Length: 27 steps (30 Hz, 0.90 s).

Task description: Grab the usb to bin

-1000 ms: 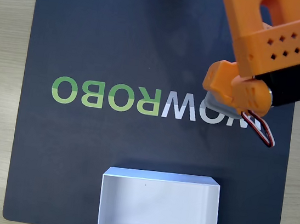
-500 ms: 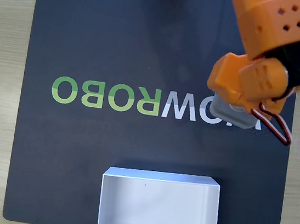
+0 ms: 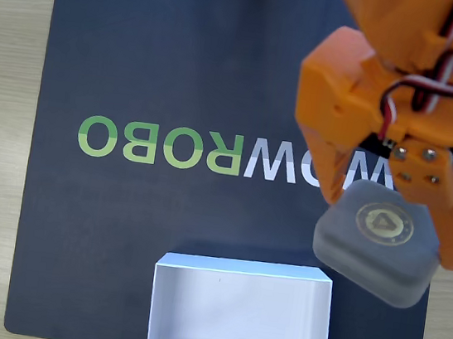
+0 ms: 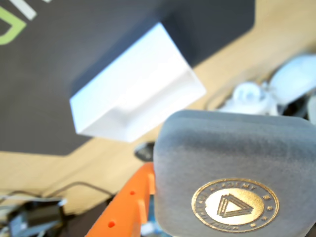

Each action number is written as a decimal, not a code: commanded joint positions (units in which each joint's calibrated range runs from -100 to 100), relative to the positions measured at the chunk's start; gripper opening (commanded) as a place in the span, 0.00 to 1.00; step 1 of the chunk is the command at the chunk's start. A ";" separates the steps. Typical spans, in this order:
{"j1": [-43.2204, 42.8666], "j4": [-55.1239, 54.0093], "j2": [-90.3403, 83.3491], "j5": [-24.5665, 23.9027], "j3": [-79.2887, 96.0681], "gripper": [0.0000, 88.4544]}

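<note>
1. Carry step. The orange gripper (image 3: 393,233) is clamped on the usb (image 3: 376,249), which is raised above the dark mat (image 3: 182,63), gold emblem facing the fixed view's camera.
2. The usb (image 4: 232,182) fills the lower right of the wrist view, an orange finger (image 4: 131,207) at its left edge.
3. The bin (image 3: 239,313) stands open at the mat's lower edge, left of and below the usb in the fixed view; its white walls (image 4: 133,94) lie beyond the usb.
4. Next move, judged: travel leftward and down the fixed view until over the opening, then release.
</note>
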 commanded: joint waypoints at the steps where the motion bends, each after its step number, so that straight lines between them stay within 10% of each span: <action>1: 4.55 -2.31 -8.15 -4.37 -1.21 0.01; 13: 16.50 -2.66 -16.97 -15.62 -1.12 0.01; 27: 14.90 -10.34 -0.78 -17.83 -4.10 0.01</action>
